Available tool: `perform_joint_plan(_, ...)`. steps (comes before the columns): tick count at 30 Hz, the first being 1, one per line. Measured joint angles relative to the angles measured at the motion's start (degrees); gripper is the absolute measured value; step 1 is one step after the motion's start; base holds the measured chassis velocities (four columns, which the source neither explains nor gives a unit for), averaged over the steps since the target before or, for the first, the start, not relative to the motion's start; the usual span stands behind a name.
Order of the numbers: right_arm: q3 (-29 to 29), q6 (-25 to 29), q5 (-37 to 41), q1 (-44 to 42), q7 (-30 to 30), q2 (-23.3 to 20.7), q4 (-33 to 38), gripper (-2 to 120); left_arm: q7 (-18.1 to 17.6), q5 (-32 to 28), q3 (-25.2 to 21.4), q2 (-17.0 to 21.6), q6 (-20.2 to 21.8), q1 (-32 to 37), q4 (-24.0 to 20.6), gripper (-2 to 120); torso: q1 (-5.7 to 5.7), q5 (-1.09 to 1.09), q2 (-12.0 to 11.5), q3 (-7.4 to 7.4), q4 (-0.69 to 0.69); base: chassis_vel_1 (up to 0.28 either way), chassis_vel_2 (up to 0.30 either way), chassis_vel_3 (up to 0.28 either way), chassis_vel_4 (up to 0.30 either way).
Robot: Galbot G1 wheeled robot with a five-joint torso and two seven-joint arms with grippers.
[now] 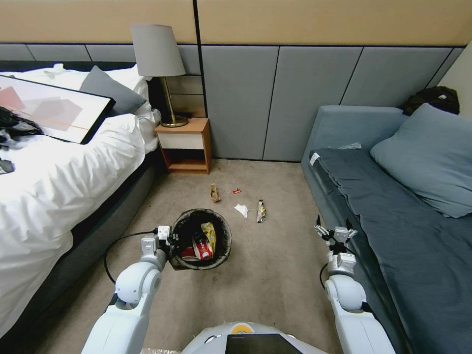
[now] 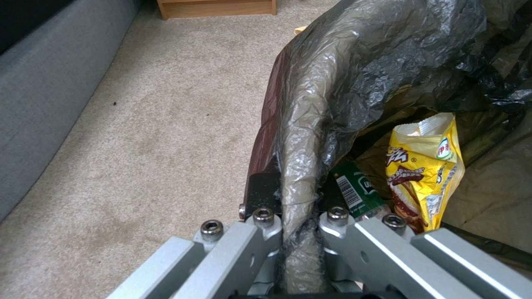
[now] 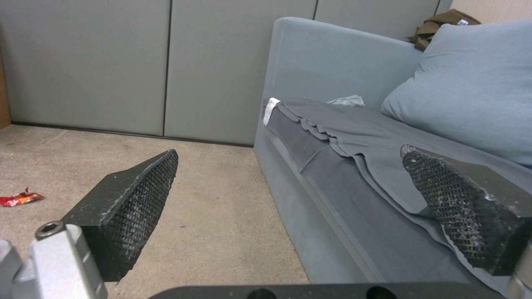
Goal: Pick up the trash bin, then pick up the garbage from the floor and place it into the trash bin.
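Observation:
The trash bin [image 1: 225, 242], its black liner folded over the rim, is in front of me on the left. My left gripper [image 1: 171, 241] is shut on its near-left rim; the left wrist view shows the gripper [image 2: 299, 226] pinching the liner-covered rim [image 2: 307, 124]. Inside lie a red-and-white carton [image 1: 201, 247], a yellow snack wrapper [image 2: 427, 170] and a green-labelled bottle [image 2: 357, 189]. On the carpet beyond the bin lie garbage pieces: a brown scrap [image 1: 214, 192], a tiny red wrapper [image 1: 237, 191], a white tissue [image 1: 241, 210] and a shiny wrapper [image 1: 261, 211]. My right gripper [image 1: 334, 232] hangs open and empty beside the sofa.
A bed [image 1: 59, 187] runs along the left, with a wooden nightstand [image 1: 184, 147] and a lamp [image 1: 160, 64] at the wall. A grey-blue sofa [image 1: 393, 211] with a cushion [image 1: 432, 157] lines the right. Open carpet [image 1: 275, 265] lies between them.

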Motion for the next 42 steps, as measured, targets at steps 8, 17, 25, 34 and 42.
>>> perform_joint_plan(8,-0.22,0.13,-0.07,-0.13,-0.25,0.1,-0.2,100,0.15,0.21,0.25,-0.23,-0.02,0.13,0.27,0,0.0,-0.01,0.0,0.0,0.0,-0.087,0.084,0.106,-0.084)
perform_joint_plan(17,-0.69,0.05,-0.07,0.03,-0.27,0.14,-0.64,100,0.15,0.23,0.19,0.06,-0.03,-0.06,0.54,0,0.0,0.0,0.0,0.0,0.0,-0.14,0.142,0.136,-0.135)
perform_joint_plan(25,-0.94,0.05,-0.07,-0.2,-0.21,0.16,-0.69,100,0.14,0.21,0.19,0.35,0.03,-0.12,0.56,0,0.0,0.0,0.0,0.0,0.0,-0.111,0.109,0.115,-0.113)
perform_joint_plan(34,-1.2,0.05,-0.07,-0.39,-0.21,0.12,-0.59,100,0.14,0.21,0.19,0.59,0.06,-0.09,0.53,0,0.0,0.0,0.0,0.0,0.0,-0.12,0.129,0.126,-0.114)
perform_joint_plan(42,-1.28,0.13,-0.07,-0.48,0.02,0.12,-0.53,100,0.09,0.2,0.04,0.8,0.06,0.27,0.22,0,0.0,0.0,0.0,0.0,0.0,-0.109,0.115,0.127,-0.109)
